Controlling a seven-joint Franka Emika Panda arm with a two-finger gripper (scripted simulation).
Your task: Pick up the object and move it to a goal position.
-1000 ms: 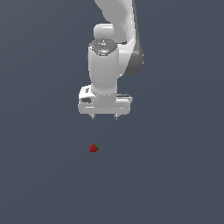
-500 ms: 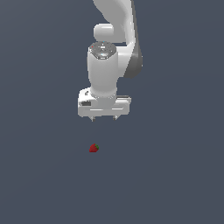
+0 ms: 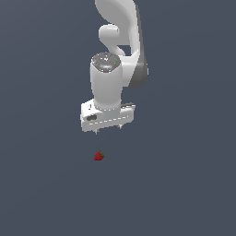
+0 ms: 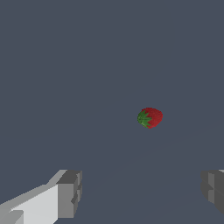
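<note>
The end effector hangs released above the worktop, and since the strawberry lies apart from it, not between our spread fingers, we risk closing beside it.

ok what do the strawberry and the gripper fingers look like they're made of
Strawberry: reads as soft fruit, matte dark-red skin with a green leafy cap; too small to show seeds. Fingers: look like hard grey plastic or metal, flat-faceted blocks with a dull finish. Being a render, both stay guesses.
</note>
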